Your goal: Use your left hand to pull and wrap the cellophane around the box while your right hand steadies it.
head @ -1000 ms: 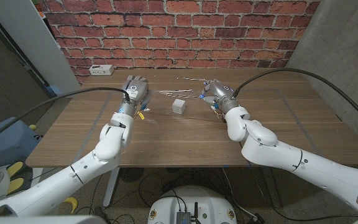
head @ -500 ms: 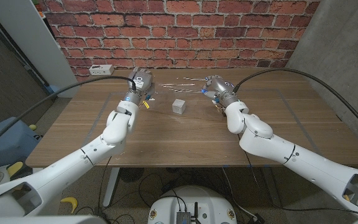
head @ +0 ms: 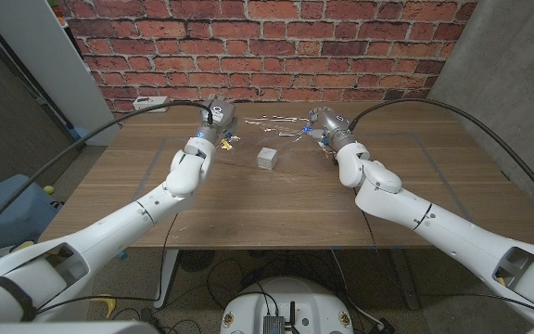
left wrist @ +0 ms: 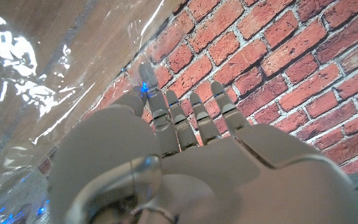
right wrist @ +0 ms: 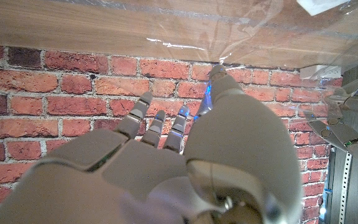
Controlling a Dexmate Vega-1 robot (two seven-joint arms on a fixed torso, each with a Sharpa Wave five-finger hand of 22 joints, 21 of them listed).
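Observation:
A small pale box (head: 267, 158) sits on the wooden table (head: 248, 209), past its middle. Clear cellophane (head: 276, 121) is held up between my hands, above the wood beyond the box, showing as bright glints. My left hand (head: 218, 118) hovers beyond the box to its left, fingers stretched out and apart, holding the cellophane's edge between thumb and finger. In the left wrist view its fingers (left wrist: 194, 115) reach toward the brick wall beside the cellophane (left wrist: 48, 68). My right hand (head: 324, 125) is beyond the box on the other side, fingers (right wrist: 157, 127) likewise extended, holding the cellophane's other side. A corner of the box (right wrist: 322, 5) shows there.
A white carton lies at the table's far left corner. The red brick wall (head: 267, 37) stands close behind the table's far edge. A blue bin (head: 3, 209) sits on the floor to the left.
Both hands have moved away from me, from level with the box to past it, near the table's far edge. The box has not moved.

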